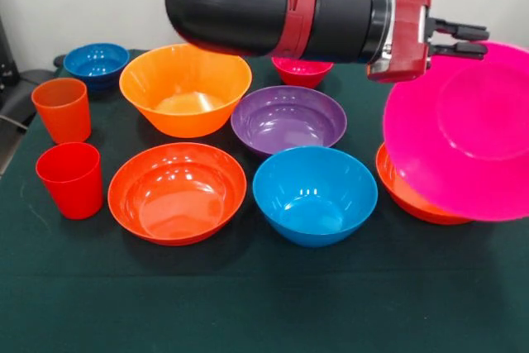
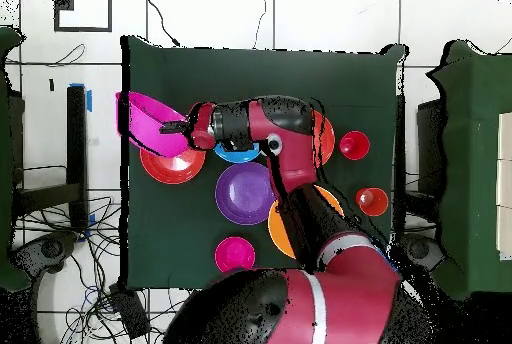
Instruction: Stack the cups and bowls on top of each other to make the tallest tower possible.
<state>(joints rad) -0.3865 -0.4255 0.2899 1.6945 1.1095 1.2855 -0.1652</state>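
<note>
So the gripper (image 1: 459, 40) has its jaws pinched on the rim of the big pink bowl (image 1: 463, 134), which hangs tilted, mostly below the jaws. Directly under it sits 1 red-orange bowl (image 1: 405, 192) on the bench (image 1: 264, 303), probably the drop spot.

The black jaws project from a red housing on a glossy black and red arm (image 1: 273, 6). At them, a large glossy magenta-pink plastic bowl (image 1: 463, 134), plain. Below it, a wide shallow red-orange plastic bowl (image 1: 413, 192). Further from the jaws: a glossy light blue bowl (image 1: 314, 194), a purple bowl (image 1: 288, 119), a small crimson bowl (image 1: 302, 72), a large orange bowl (image 1: 185, 88), a second red-orange bowl (image 1: 177, 192), a small dark blue bowl (image 1: 96, 64), a translucent orange tumbler (image 1: 62, 110), a solid red tumbler (image 1: 70, 179). The worktop (image 1: 248, 295) is dark green.
</note>
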